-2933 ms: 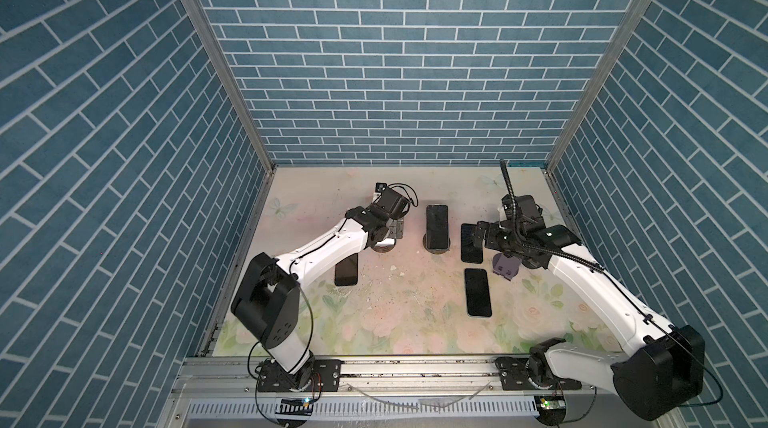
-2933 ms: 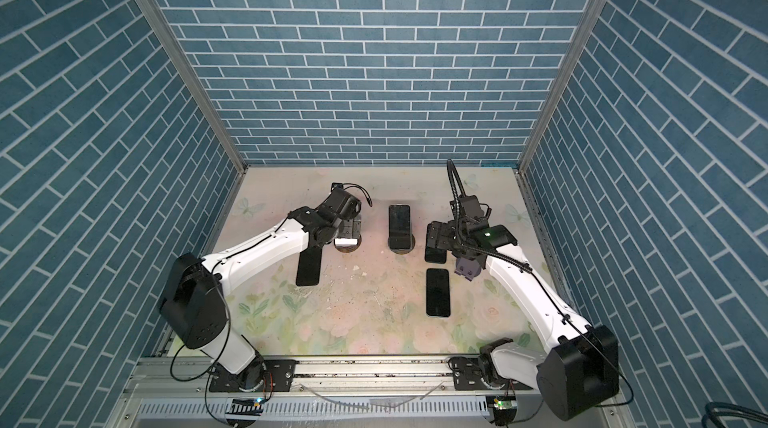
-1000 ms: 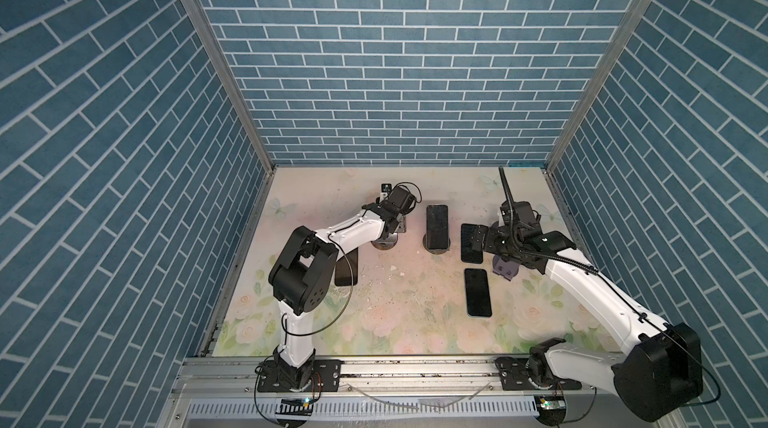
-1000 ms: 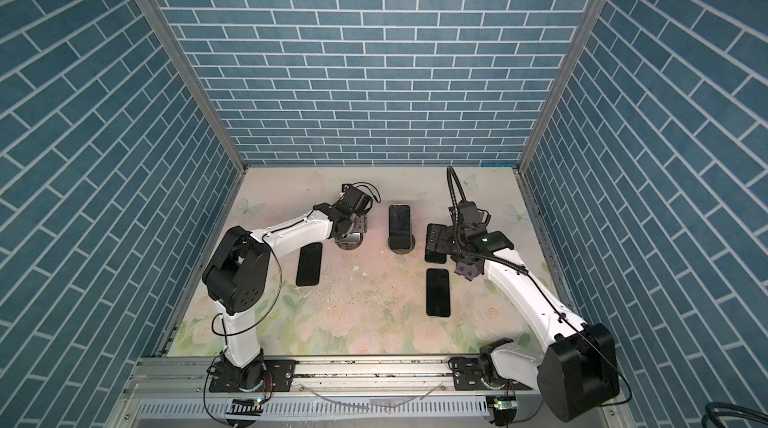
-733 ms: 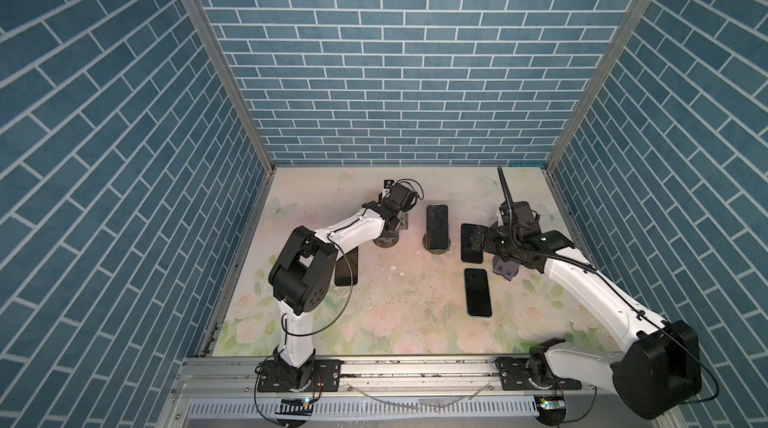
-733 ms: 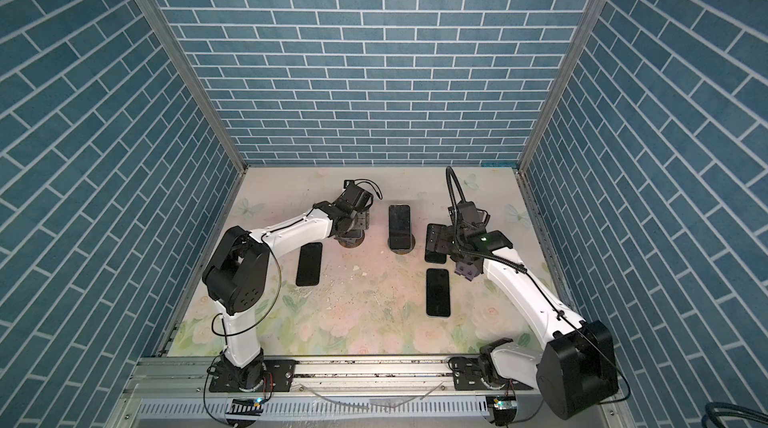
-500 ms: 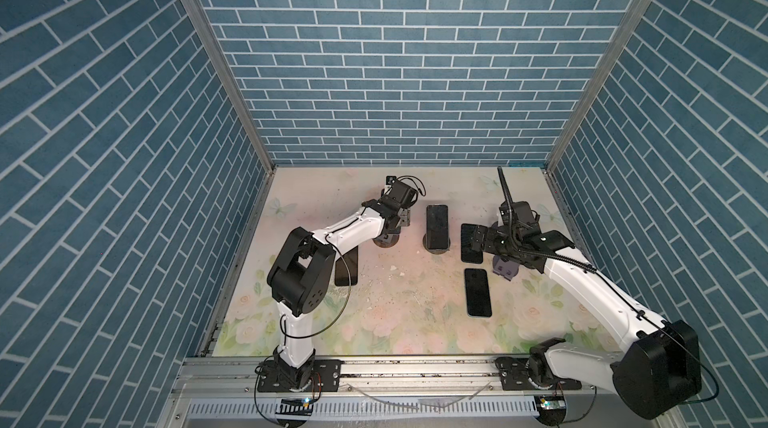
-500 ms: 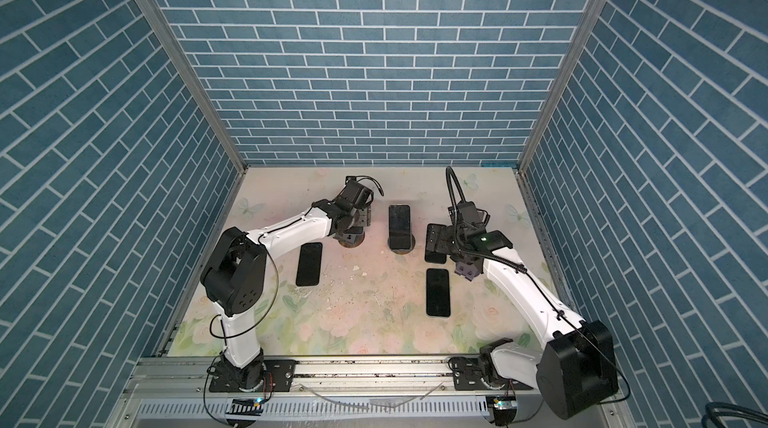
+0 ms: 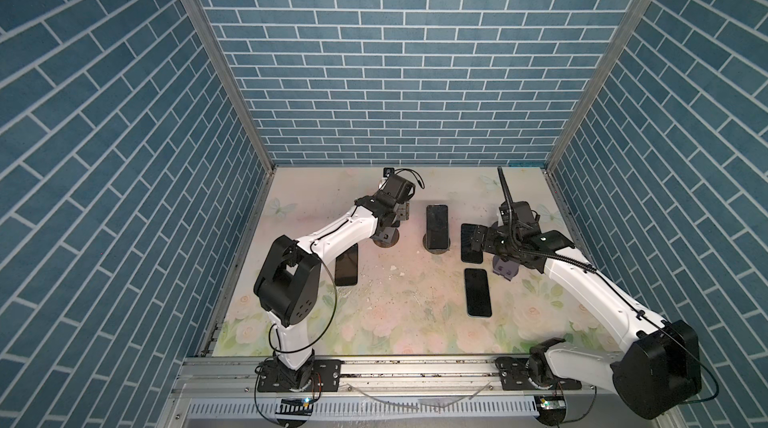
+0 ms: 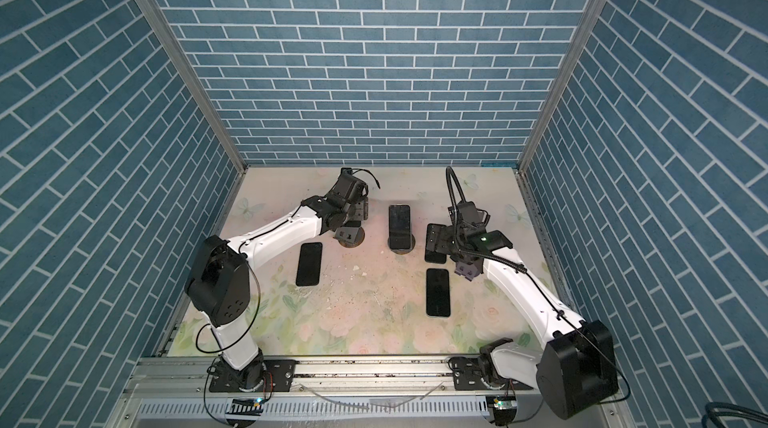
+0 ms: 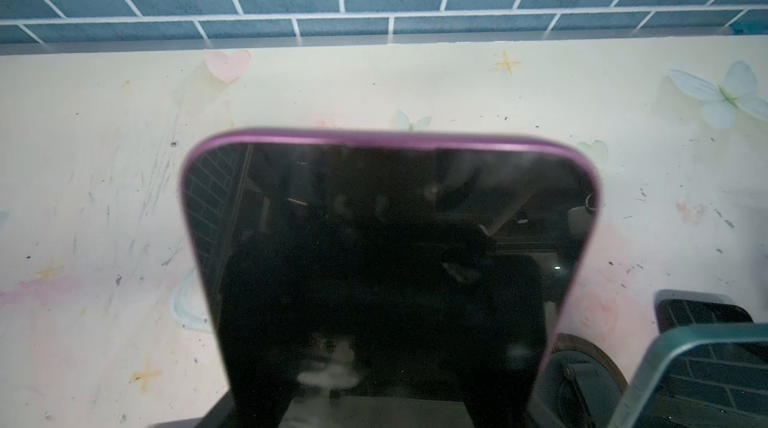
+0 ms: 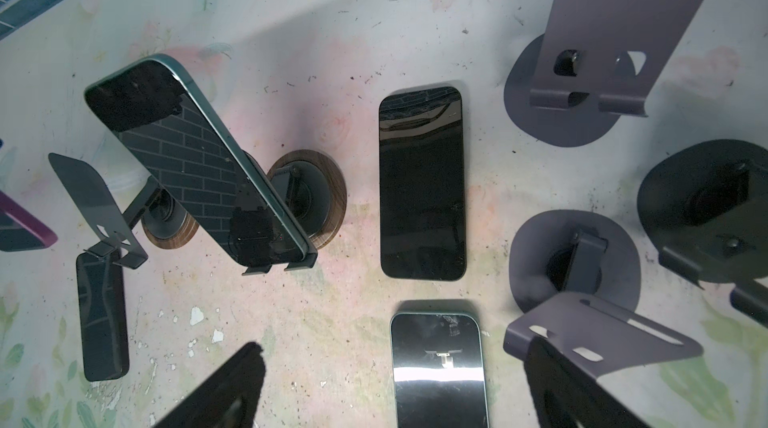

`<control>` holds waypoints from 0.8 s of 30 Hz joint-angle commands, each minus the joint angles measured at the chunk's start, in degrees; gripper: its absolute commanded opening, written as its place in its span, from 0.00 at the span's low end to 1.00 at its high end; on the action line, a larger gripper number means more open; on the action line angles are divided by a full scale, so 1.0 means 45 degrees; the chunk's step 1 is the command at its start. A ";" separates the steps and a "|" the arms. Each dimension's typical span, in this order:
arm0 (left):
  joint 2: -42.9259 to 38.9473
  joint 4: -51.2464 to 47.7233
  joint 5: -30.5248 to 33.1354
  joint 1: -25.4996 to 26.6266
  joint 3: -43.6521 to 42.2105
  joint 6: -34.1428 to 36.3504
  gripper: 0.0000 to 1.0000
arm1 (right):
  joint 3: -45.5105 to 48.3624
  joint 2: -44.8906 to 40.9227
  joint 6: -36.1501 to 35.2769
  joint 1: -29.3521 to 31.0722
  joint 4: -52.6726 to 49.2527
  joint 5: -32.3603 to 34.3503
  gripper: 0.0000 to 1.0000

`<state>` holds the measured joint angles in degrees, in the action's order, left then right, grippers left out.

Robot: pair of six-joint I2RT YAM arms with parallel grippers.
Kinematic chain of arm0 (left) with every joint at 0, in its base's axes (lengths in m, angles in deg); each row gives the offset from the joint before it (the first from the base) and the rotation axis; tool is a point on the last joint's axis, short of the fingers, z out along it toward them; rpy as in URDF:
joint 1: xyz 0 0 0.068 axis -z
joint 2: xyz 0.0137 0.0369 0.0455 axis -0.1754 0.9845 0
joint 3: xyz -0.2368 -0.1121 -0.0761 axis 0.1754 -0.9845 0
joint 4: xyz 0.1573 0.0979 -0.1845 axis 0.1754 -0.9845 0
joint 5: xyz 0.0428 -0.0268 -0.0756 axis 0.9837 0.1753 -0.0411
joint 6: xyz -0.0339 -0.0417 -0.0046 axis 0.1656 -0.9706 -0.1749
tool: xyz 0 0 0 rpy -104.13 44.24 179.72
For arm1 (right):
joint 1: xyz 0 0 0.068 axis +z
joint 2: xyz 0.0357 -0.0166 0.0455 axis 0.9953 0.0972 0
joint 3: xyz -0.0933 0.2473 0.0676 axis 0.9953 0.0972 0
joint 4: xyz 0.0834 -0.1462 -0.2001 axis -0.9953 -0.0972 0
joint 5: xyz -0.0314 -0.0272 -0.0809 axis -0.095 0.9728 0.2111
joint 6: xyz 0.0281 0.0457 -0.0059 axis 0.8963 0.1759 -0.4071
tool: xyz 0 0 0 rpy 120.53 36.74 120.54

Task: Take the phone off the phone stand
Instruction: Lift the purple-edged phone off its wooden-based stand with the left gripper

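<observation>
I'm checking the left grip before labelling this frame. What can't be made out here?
Left gripper: fingers outside the left wrist view, under its wrist in both top views.
Purple phone: left wrist view cuts its lower end; right wrist view's edge clips it.
Black stand: clipped by the right wrist view's edge; lost against the right arm in both top views.

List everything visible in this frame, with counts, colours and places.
purple phone: 1, purple-edged, held by the left gripper
teal phone: 1, teal-edged, propped mid-table
flat phones: 3, dark, lying on the table
wood-base stands: 2, black, mid-table; one bears the teal phone, one empty
purple-grey stands: 2, empty, under the right arm
black stand: 1, empty, beside them
left gripper: 1, black, shut on the purple phone
right gripper: 1, black, open above a flat phone
</observation>
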<state>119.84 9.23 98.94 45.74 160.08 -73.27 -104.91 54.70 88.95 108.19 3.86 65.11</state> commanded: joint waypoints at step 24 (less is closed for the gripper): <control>-0.5349 -0.3019 -0.0262 0.0844 -0.4675 -0.2043 0.56 | 0.0755 -0.0140 0.0361 0.0167 0.0375 -0.0156 0.98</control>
<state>97.83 -3.51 97.70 48.74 141.24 -79.30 -102.88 54.70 89.00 108.54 5.15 64.61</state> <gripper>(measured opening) 0.755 0.985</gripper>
